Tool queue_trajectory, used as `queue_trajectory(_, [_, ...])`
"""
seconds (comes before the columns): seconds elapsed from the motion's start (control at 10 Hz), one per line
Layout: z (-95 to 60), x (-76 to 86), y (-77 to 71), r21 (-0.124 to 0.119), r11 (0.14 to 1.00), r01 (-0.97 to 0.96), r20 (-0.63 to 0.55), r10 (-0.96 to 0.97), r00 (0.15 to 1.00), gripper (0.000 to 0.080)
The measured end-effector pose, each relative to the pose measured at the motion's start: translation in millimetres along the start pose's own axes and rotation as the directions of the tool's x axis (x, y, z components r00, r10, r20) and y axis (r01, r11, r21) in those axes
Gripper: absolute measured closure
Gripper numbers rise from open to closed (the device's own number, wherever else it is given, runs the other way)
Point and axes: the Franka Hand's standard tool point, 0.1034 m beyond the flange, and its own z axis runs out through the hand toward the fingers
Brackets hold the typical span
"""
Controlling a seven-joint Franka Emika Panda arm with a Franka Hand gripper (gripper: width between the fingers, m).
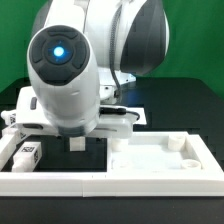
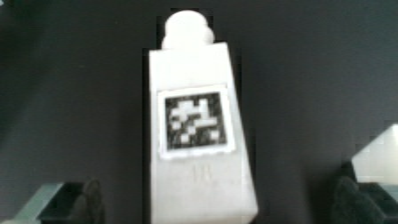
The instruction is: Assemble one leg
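– Leg [image 2: 196, 112] first: where does it lie?
– Flat on the black table [image 1: 190, 100], right under the wrist camera. It is a white post with its black-and-white tag [image 2: 196, 126] facing up and a rounded peg [image 2: 187, 25] at the end away from the claw
– And the claw?
– The gripper [image 2: 210, 200] is spread wide and has hold of nothing. Its two dark fingertips [image 2: 71, 200] stand one on each side of the post's near end. A strip of black table shows between each tip and the post, so neither touches it
– What does the outside camera give, from its left across?
– At the exterior view's left a small white tagged block [image 1: 27, 153] lies just beside the white frame [image 1: 100, 185] that runs along the front. I cannot tell whether it is the same leg. In the middle the arm [image 1: 65, 75] fills most of the picture, with a blue light [image 1: 58, 52] on its housing. The claw hangs low under it, close over the table, and what lies directly beneath is hidden from this side. Toward the exterior view's right lies a large flat white panel [image 1: 150, 155] with recessed holes at its corners, apart from the claw
– Anything more from the wrist?
– A blurred white shape [image 2: 381, 150] at the picture's edge; I cannot tell what it is
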Motion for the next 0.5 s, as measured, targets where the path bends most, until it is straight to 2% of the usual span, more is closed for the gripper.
queue_trajectory(0.2, [4.0,-0.8,2.5,0.002,1.0,-0.001,0.014,0.001,1.0,0.015])
queue_trajectory(0.3, [11.6,-3.2,7.1,0.007,1.0,-0.008,0.045,0.007,0.999,0.015])
queue_trajectory(0.5, [20.9,-6.7,7.1,0.009,1.0,-0.014,0.099,0.013,0.995,0.015])
